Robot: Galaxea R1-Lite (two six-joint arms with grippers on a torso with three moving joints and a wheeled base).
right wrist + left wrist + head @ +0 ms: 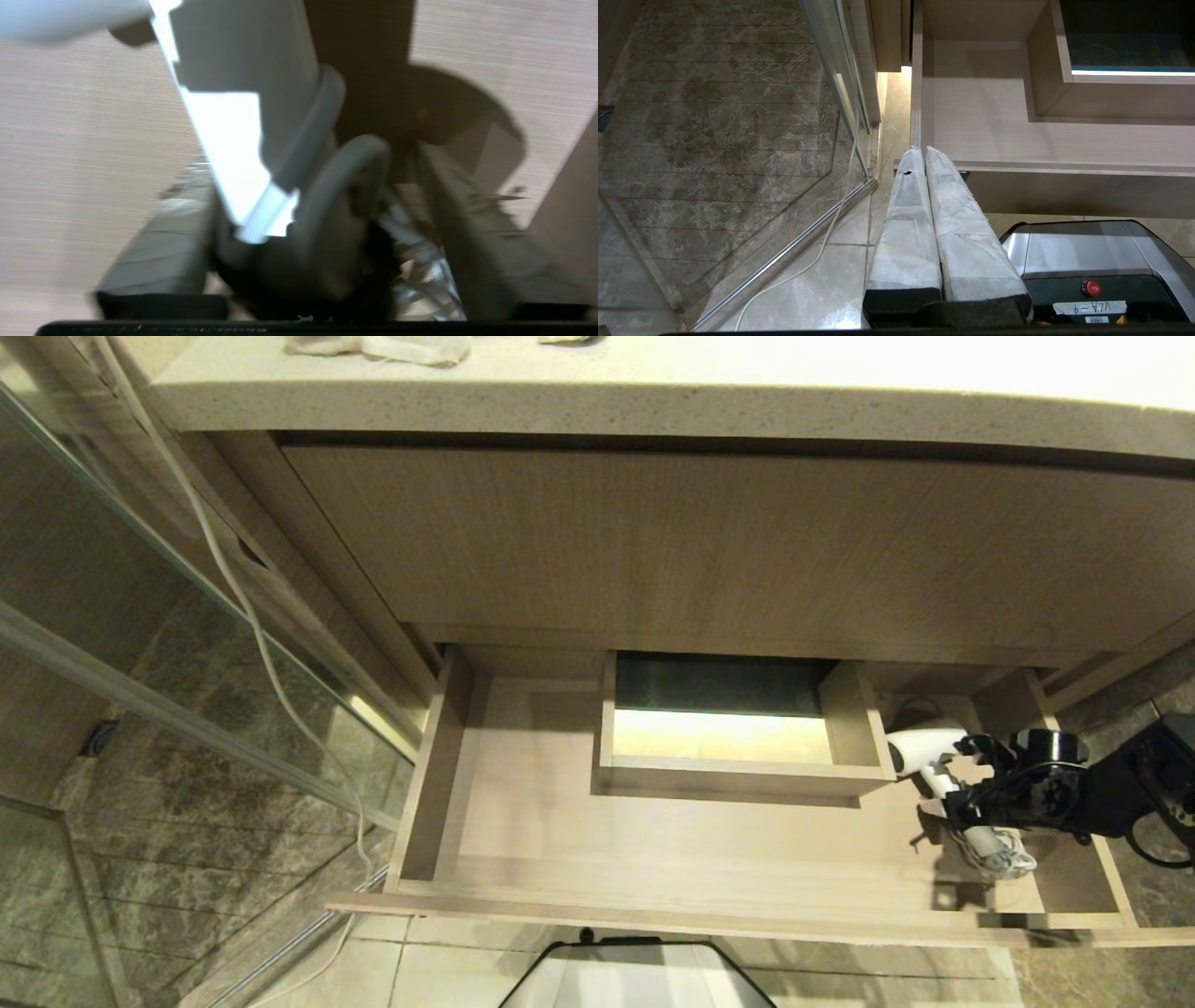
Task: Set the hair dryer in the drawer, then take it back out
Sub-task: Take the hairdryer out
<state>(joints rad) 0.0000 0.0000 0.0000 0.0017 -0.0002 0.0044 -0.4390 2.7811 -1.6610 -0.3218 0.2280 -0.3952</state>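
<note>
The drawer (653, 907) is pulled out wide under the vanity. The white hair dryer (920, 747) lies on the drawer floor near its right end, barrel toward the back, with the bundled cord (1004, 859) at the foot of its handle. My right gripper (966, 784) reaches in from the right and straddles the handle. In the right wrist view the hair dryer (243, 70) runs between the fingers (163, 252) of the right gripper (308, 163); they stand apart, with a gap on one side. My left gripper (922, 151) is shut and empty, parked by the front left corner of the drawer (994, 135).
A boxed cutout (738, 747) rises mid-drawer at the back, just left of the dryer. A taller wood panel (700, 541) and a stone countertop (653, 392) hang above. A thin white cable (243, 607) trails past the glass shower door on the left. My base (635, 975) sits below the drawer front.
</note>
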